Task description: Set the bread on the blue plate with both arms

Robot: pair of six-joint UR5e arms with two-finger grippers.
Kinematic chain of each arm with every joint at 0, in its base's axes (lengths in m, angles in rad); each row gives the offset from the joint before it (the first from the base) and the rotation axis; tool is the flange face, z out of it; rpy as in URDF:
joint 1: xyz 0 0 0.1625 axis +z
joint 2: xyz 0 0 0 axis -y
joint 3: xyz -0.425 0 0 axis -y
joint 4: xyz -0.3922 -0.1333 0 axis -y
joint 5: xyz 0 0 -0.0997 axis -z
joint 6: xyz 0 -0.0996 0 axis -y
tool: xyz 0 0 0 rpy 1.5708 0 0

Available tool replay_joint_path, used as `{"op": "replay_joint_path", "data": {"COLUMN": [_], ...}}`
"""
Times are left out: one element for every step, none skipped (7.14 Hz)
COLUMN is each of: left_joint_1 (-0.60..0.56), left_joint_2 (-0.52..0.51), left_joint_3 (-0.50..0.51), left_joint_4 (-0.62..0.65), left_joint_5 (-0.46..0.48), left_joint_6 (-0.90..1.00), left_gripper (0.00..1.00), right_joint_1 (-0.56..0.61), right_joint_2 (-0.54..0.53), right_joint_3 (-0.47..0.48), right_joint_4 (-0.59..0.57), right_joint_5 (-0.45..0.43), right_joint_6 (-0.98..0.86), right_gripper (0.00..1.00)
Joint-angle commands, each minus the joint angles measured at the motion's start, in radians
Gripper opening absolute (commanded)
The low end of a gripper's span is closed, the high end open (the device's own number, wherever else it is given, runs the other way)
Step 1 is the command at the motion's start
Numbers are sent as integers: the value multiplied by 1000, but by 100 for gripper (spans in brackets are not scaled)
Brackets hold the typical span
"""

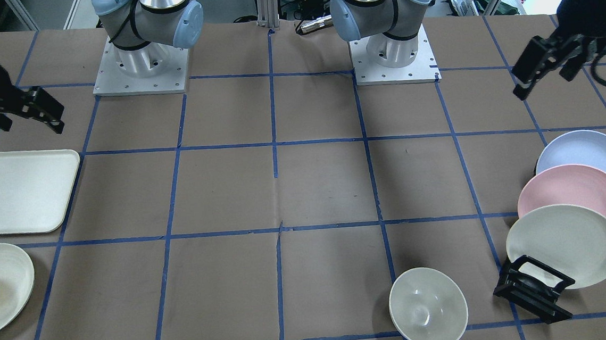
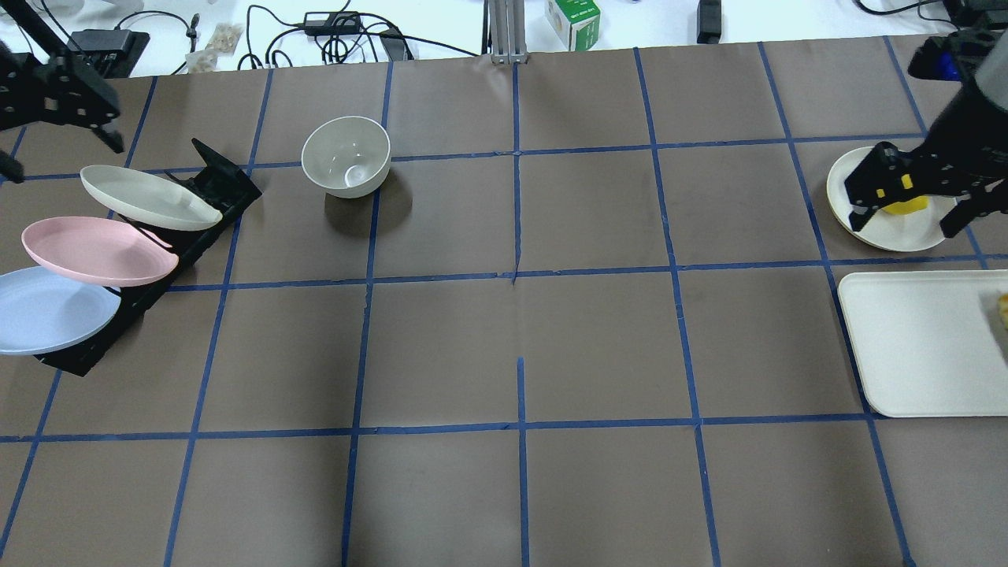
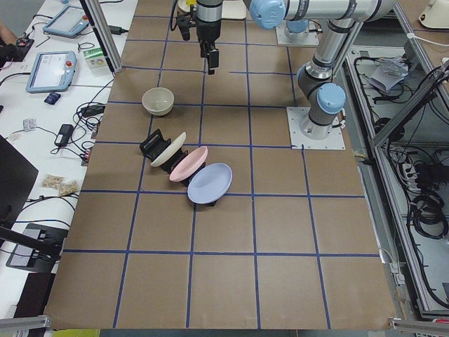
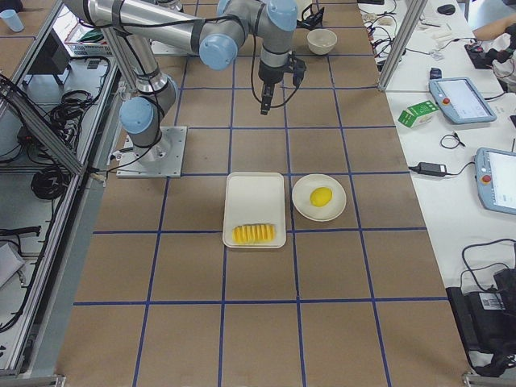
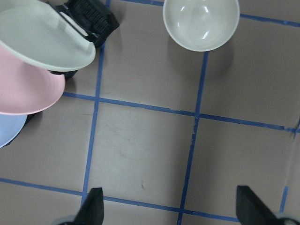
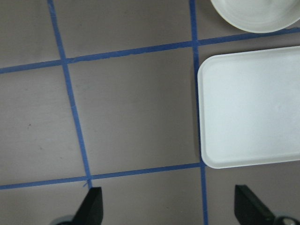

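Reading from the robot's edge of the table outward.

Nearest, on the robot's left side, the blue plate (image 2: 47, 311) is sitting tilted in a black rack (image 2: 213, 185). It is occupying the slot closest to the robot and nothing is lying on it. On the right side, a cream tray (image 2: 913, 346) is lying flat. The bread (image 4: 254, 234) is resting on the tray's outer end, well apart from the blue plate.

Next outward in the rack, the pink plate (image 2: 94, 250) is leaning behind the blue one, and the cream-white plate (image 2: 146, 197) is leaning behind that, each overlapping its neighbour.

Farther out, a white plate (image 4: 305, 201) is sitting just beside the tray, with a yellow lemon-like fruit (image 4: 321, 196) lying on it. A pale bowl (image 2: 346, 156) is standing upright near the rack's far end.

The left gripper (image 5: 171, 211) is hanging above the table, on the inner side of the rack, toward the blue plate's end. Its fingers are spread wide with nothing between them. The right gripper (image 6: 168, 206) is hanging above the table near the tray's inner edge, likewise spread wide and carrying nothing. Neither gripper is touching the bread or any plate.
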Motion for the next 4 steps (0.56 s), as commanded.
{"op": "replay_joint_path", "data": {"left_joint_1": [256, 331, 369, 414], "left_joint_2": [-19, -38, -64, -88], "left_joint_3": [-7, -25, -72, -132], "left_joint_4": [28, 34, 114, 213], "left_joint_5": [47, 44, 47, 44], "left_joint_6": [3, 7, 10, 10], "left_gripper": [100, 100, 100, 100], "right_joint_1": [-164, -236, -307, -356], "right_joint_2": [56, 89, 122, 175], "right_joint_3": [10, 26, 53, 79], "right_joint_4": [-68, -122, -203, -318], "right_joint_5": [-40, -60, -59, -61], "right_joint_6": [-239, -352, -422, -492], "right_gripper": [100, 100, 100, 100]}}
